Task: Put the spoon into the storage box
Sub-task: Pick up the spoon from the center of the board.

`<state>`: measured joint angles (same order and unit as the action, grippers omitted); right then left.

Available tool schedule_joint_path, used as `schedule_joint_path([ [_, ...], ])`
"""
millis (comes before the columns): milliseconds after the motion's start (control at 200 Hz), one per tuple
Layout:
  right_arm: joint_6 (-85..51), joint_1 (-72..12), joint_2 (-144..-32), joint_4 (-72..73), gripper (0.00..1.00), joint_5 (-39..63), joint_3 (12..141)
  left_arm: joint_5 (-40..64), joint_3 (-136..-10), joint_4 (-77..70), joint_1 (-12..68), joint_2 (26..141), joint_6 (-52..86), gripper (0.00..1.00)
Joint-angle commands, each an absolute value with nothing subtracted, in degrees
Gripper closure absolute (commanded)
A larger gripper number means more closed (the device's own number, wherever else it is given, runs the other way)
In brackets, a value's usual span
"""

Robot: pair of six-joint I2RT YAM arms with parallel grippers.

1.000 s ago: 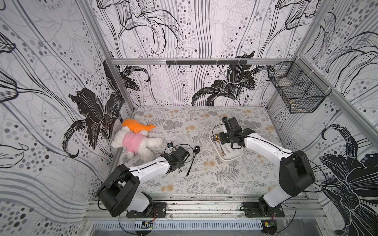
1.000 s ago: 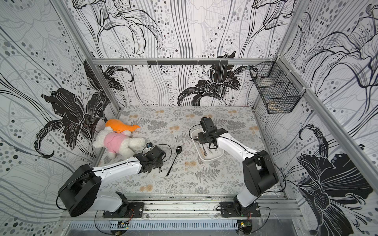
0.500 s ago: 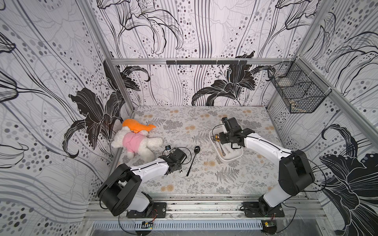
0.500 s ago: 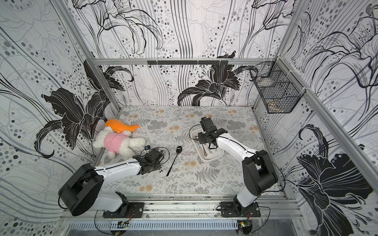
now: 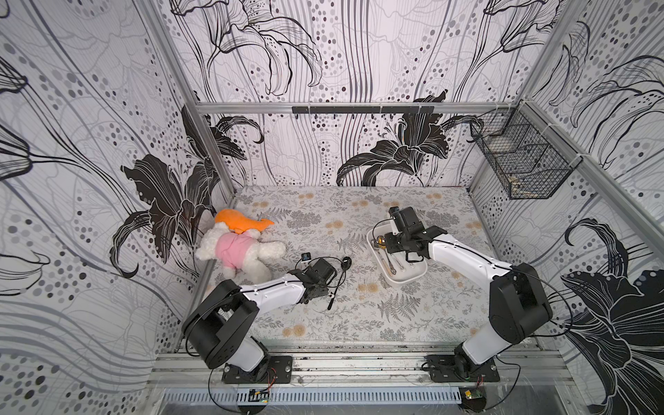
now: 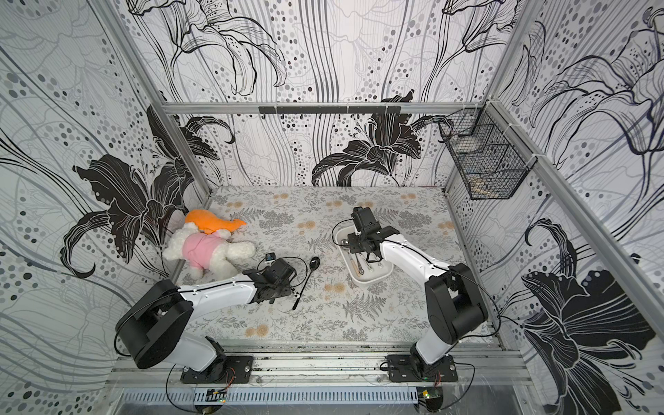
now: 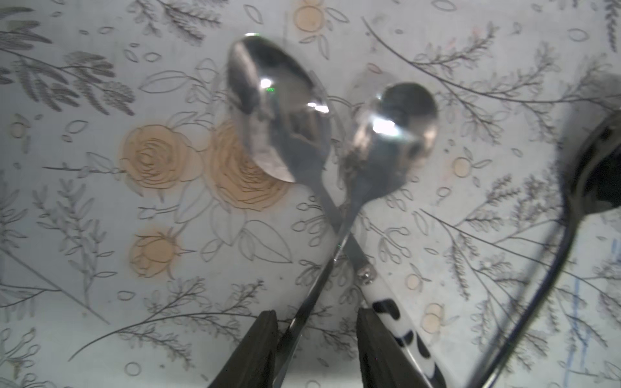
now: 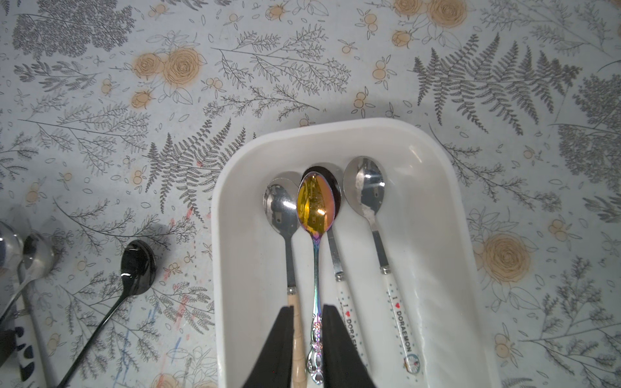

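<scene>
The white storage box lies right of centre with four spoons in it. My right gripper hovers over it, slightly open and empty over an iridescent gold spoon lying on the others. My left gripper is low over the mat and open. A steel spoon has its thin handle between the jaws, against one finger. It crosses a spoon with a black-and-white handle. A black spoon lies beside them.
A white plush toy in pink with an orange cap lies at the left wall. A black wire basket hangs on the right wall. A rail with hooks runs along the back wall.
The left wrist has shifted slightly over the crossed spoons. The right arm, the gold spoon and the black spoon have stayed where they were.
</scene>
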<state>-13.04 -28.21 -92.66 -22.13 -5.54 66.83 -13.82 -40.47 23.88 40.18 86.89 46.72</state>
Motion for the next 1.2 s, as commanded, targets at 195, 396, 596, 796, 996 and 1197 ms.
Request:
schedule_joint_path([
  [195,-14.5,-28.2,-94.1,-21.8,0.80,-5.4,66.2,-13.0,-43.4,25.3,39.6,92.8,45.4,0.58],
  [396,-14.5,-28.2,-93.9,-21.7,0.80,-5.8,66.1,-12.5,-43.3,24.1,37.7,94.4,44.3,0.63],
  [596,-14.6,-28.2,-93.9,-21.7,0.80,-5.5,66.0,-12.5,-43.0,22.5,36.6,96.8,43.5,0.69],
  [796,-14.7,-28.2,-93.4,-21.6,0.80,-5.8,65.7,-12.9,-42.9,21.5,36.0,98.2,43.6,0.81],
  [996,-14.9,-28.2,-92.8,-21.5,0.80,-5.9,65.4,-13.0,-42.8,21.6,35.9,97.9,43.6,0.98],
  [1197,-15.1,-28.2,-91.8,-21.0,0.80,-6.2,64.9,-14.7,-42.7,22.4,35.9,95.4,44.2,1.00],
])
